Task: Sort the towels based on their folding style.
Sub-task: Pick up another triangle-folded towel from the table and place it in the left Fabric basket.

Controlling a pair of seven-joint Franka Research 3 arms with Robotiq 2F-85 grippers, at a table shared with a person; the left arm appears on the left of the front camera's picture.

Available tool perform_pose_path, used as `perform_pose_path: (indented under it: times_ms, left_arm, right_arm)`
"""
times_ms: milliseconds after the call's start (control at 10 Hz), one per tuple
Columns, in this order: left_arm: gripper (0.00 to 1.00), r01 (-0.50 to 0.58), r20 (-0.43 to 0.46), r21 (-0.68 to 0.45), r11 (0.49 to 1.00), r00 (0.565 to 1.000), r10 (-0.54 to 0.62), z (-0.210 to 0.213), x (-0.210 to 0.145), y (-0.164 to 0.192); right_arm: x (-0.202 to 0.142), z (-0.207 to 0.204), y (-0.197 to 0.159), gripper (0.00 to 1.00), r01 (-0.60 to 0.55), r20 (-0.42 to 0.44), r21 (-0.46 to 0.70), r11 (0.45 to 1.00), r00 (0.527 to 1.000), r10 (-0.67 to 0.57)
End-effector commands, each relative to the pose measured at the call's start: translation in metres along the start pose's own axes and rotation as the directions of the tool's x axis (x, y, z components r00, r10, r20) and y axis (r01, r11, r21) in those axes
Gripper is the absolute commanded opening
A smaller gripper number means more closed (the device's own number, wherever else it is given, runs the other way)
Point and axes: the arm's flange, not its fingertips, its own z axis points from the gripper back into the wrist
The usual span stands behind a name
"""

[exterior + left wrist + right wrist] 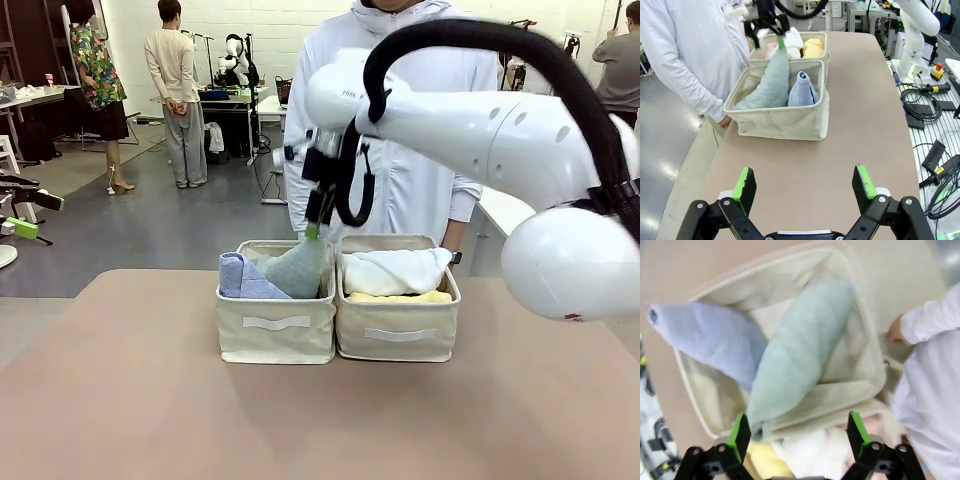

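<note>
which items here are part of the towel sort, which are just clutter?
Part of the job:
- grey-green cone towel, left bin
- light blue cone towel, left bin
- white rolled towel, right bin
- yellow rolled towel, right bin
- pink towel, right bin
- two beige fabric bins
- right gripper, open above the grey-green towel

Just lying about:
- cables beside the table

Two fabric bins are set side by side at the table's [120, 400] far middle. In the left bin [275, 335], a cone-folded towel [245, 280] lies at nine o'clock of a second cone towel [298, 268]. In the right bin [398, 335], a rolled towel [395, 270] rests on another [400, 297].
</note>
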Motion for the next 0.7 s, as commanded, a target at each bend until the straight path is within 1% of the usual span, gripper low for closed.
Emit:
perform_pose_path:
  times_ms: [0,100,300,400,500,600]
  left_arm:
    - [1.0,-0.007,0.016,0.007,1.0,1.0,0.007,0.001,0.002,-0.001]
    - [1.0,-0.007,0.016,0.007,1.0,1.0,0.007,0.001,0.002,-0.001]
    - [1.0,-0.007,0.016,0.007,1.0,1.0,0.007,0.001,0.002,-0.001]
    - [1.0,-0.007,0.016,0.007,1.0,1.0,0.007,0.001,0.002,-0.001]
    - [1.0,-0.007,0.016,0.007,1.0,1.0,0.007,0.001,0.002,-0.001]
    - [1.0,-0.007,0.016,0.007,1.0,1.0,0.007,0.001,0.002,-0.001]
  right_arm:
    - [-0.031,0.049,0.017,1.0,0.059,0.121,-0.11,0.992,0.992,-0.045]
    - [-0.055,0.07,0.013,1.0,0.115,0.108,-0.102,0.988,0.989,-0.104]
    - [-0.12,0.103,0.007,1.0,0.227,0.094,-0.119,0.967,0.972,-0.217]
    - [-0.151,0.112,0.012,1.0,0.245,0.083,-0.125,0.962,0.968,-0.236]
    - [-0.178,0.112,0.019,1.0,0.234,0.015,-0.112,0.966,0.972,-0.234]
    - [-0.198,0.112,0.024,1.0,0.258,-0.005,-0.116,0.959,0.965,-0.261]
